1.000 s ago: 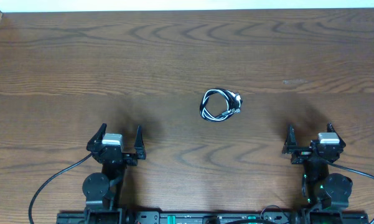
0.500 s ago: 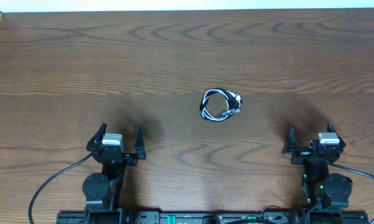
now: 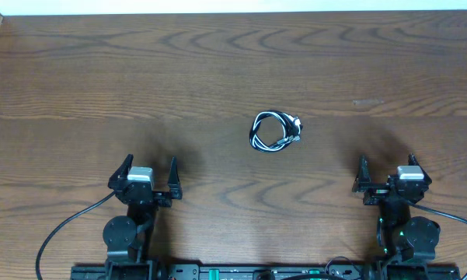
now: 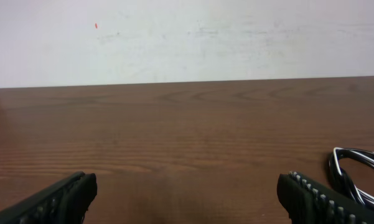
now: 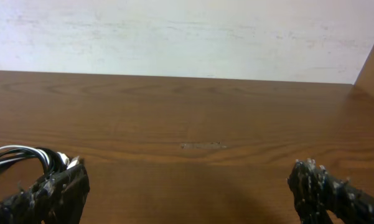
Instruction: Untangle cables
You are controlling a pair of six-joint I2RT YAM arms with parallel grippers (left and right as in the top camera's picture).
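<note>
Black-and-white cables [image 3: 275, 131] look light, limp; pinch an outer loop. Both left gripper [image 3: 148, 169] and right gripper [image 3: 387, 171] spread, empty.

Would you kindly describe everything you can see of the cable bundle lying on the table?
The cables form one small bundle of thin black and white cords, coiled in loose overlapping loops, with a small pale plug end at its right side. The sheaths look like smooth plastic. It lies flat near the middle of the dark wooden table, not yet untangled. Only the table touches it; the left gripper and right gripper stand open, well apart from it.
</note>
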